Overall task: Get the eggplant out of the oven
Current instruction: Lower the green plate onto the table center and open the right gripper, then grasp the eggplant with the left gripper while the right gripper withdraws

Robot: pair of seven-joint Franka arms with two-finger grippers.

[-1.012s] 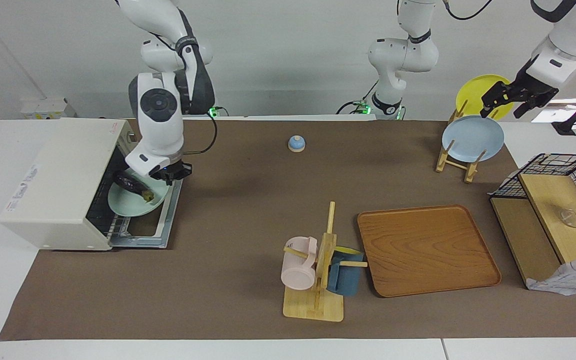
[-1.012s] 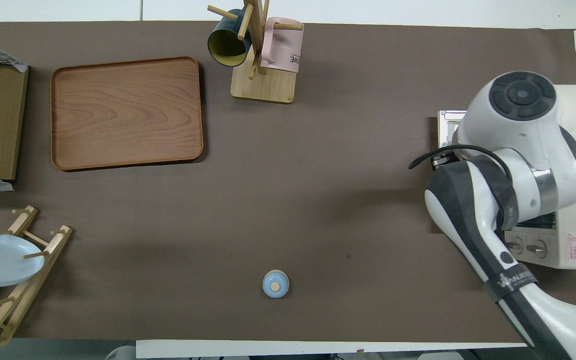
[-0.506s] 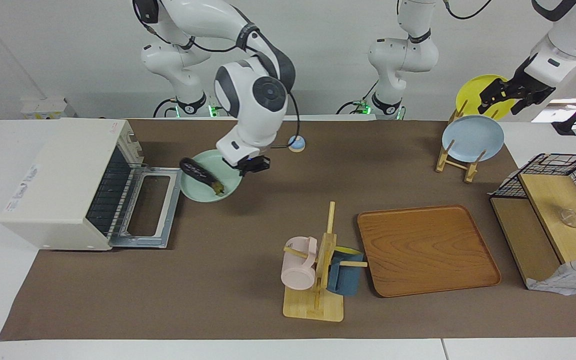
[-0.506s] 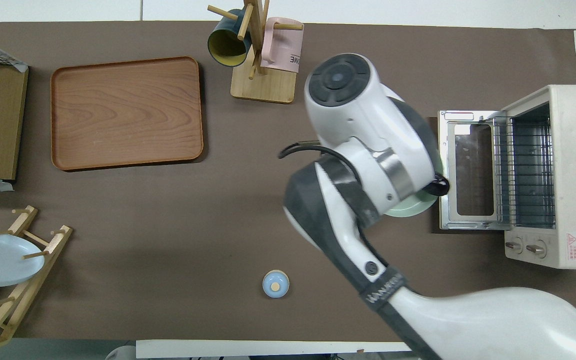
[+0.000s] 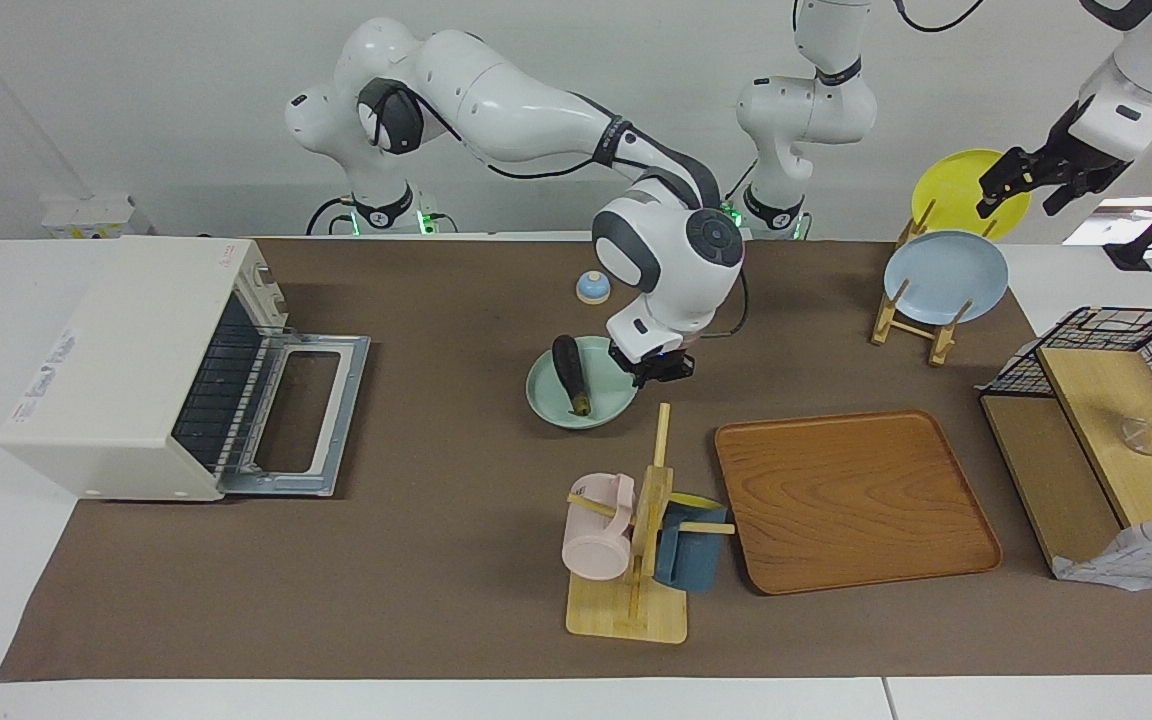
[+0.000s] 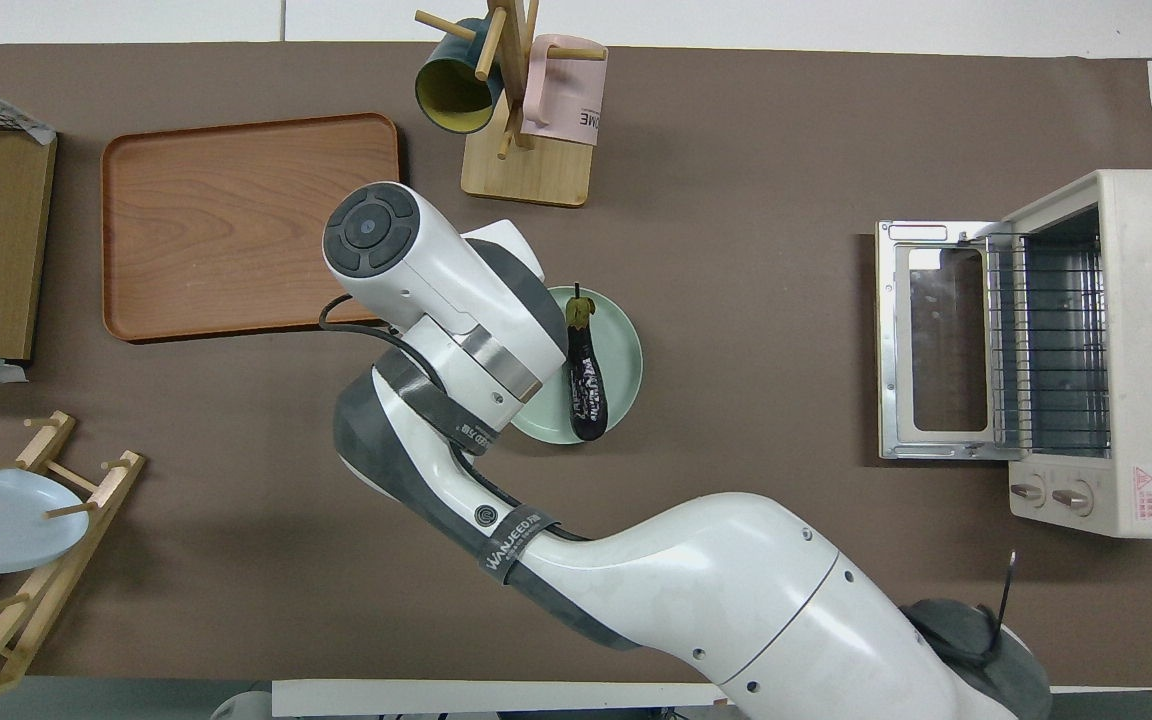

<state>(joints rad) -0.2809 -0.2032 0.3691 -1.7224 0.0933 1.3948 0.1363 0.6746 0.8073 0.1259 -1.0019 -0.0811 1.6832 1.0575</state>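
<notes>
Mid-table, eggplant (image 5: 571,371) just beside right hand (image 5: 658,366)

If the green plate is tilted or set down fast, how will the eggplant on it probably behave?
The eggplant looks round-bodied and glossy, so it may roll or slide on the smooth, shallow green plate. It lies loose, and the right gripper is at the plate's rim. It appears firm and should keep its shape.

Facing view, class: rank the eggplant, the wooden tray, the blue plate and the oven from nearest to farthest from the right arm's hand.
1. Eggplant, on the green plate whose rim the right hand holds.
2. Wooden tray, toward the left arm's end of the table.
3. Blue plate, upright in its rack at that end.
4. Oven, door open, at the right arm's end.
</notes>
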